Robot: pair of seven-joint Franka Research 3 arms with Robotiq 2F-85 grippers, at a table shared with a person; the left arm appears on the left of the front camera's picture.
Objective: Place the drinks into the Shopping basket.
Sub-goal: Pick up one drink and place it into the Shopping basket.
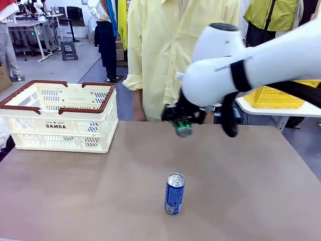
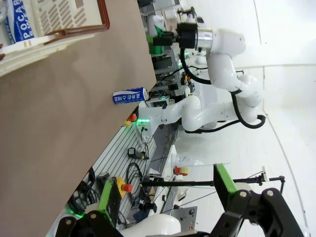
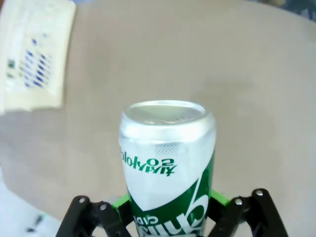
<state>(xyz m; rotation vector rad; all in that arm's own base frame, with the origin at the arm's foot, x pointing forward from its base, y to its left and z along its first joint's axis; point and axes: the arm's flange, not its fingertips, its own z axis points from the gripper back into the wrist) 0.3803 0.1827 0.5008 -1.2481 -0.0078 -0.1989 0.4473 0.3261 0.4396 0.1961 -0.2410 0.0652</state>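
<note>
A blue drink can (image 1: 174,193) stands upright on the brown table, near the front middle; it also shows in the left wrist view (image 2: 130,96). My right gripper (image 1: 183,116) is shut on a green drink can (image 1: 183,129) and holds it in the air over the far middle of the table, silver top tilted toward me. The right wrist view shows that green can (image 3: 168,158) between the green pads of the right gripper (image 3: 168,222). The Shopping basket (image 1: 60,131) sits at the far left of the table. My left gripper (image 2: 165,197) is open with nothing between its fingers, well away from the table.
A person in a pale yellow shirt (image 1: 170,50) stands at the table's far edge, behind the raised can. A yellow plastic basket (image 1: 273,98) rests on a separate white table at the right. A blue-and-white drink can lies inside the Shopping basket (image 2: 74,22).
</note>
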